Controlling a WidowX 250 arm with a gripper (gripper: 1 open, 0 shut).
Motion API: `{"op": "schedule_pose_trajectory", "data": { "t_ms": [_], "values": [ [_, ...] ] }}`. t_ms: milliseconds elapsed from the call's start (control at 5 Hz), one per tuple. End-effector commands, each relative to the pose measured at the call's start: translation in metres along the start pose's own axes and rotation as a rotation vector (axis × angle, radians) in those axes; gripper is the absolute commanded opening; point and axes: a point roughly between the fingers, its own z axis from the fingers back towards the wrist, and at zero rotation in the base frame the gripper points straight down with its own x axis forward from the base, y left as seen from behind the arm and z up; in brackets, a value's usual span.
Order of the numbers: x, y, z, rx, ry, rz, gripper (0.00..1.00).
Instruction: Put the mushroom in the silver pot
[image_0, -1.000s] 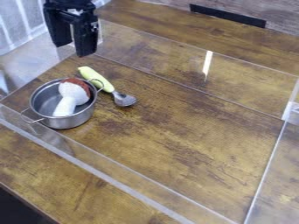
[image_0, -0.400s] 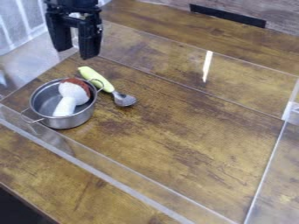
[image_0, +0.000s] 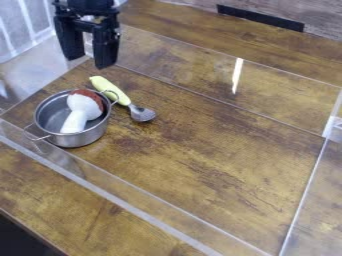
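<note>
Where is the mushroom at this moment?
In the camera view, the mushroom is on the left side, inside the silver pot, with the spoon just to the pot's right.

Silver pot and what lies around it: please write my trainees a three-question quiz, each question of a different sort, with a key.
1. True or false: the mushroom lies inside the silver pot.

2. Multiple choice: which thing lies on the table beside the pot?
a) a fork
b) a spoon with a yellow-green handle
c) a drinking cup

3. Fill in the blank: the cap of the mushroom is reddish-brown, and its stem is ______.

Key: 1. true; 2. b; 3. white
</note>
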Motion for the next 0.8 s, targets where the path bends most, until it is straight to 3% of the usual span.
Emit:
{"op": "schedule_pose_trajectory", "data": {
  "t_ms": [0, 400, 600],
  "values": [
    [0.006, -0.002, 0.011, 0.003, -0.049, -0.016, 1.0],
    [0.02, -0.007, -0.006, -0.036, -0.051, -0.063, 1.0],
    [0.038, -0.025, -0.003, -0.053, -0.09, -0.126, 1.0]
  ]
}}
